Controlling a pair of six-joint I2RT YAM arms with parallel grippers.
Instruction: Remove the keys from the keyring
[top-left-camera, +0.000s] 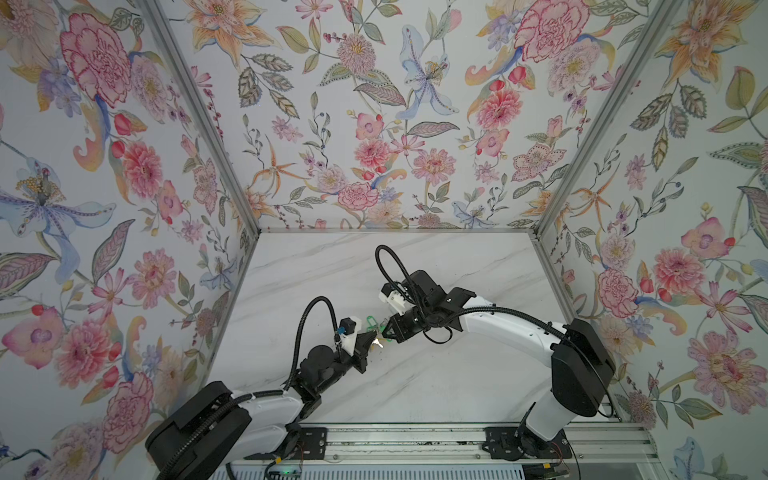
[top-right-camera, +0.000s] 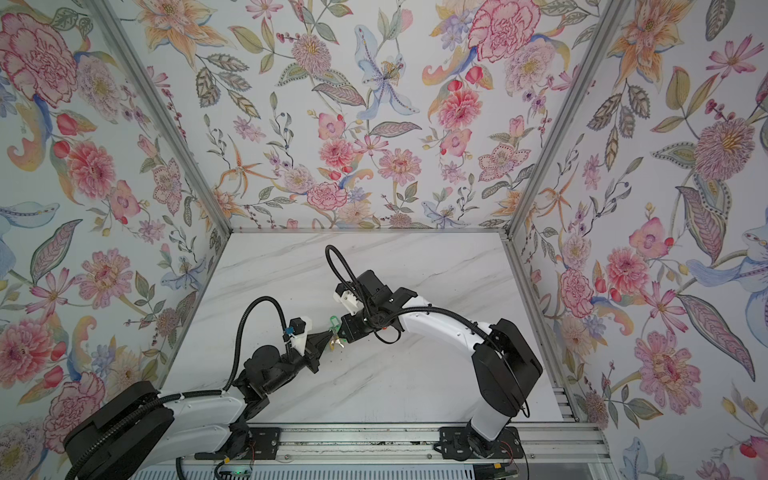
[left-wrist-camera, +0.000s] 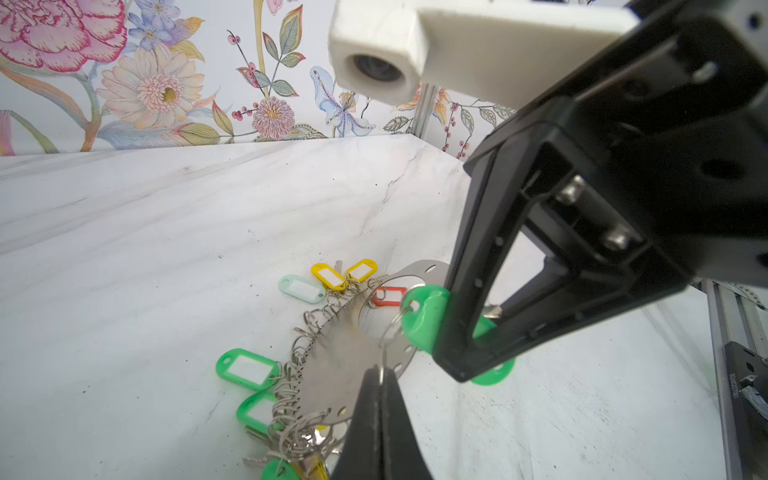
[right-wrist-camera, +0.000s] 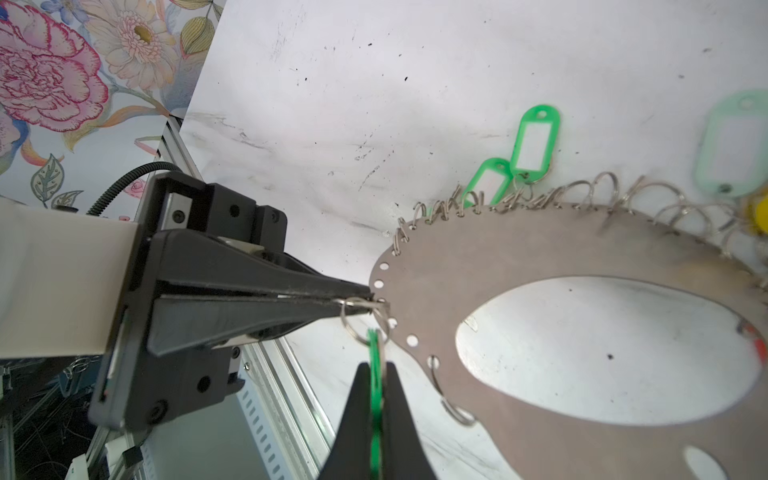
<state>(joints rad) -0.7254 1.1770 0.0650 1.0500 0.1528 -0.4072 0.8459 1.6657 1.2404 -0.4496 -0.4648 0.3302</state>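
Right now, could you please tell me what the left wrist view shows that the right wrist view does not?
Only the left wrist view shows the right gripper from outside, shut on the broad face of a green tag. Only the right wrist view shows the left gripper from the side, shut on a wire ring at the rim of the keyring. Both show the keyring, other green tags and the marble table.
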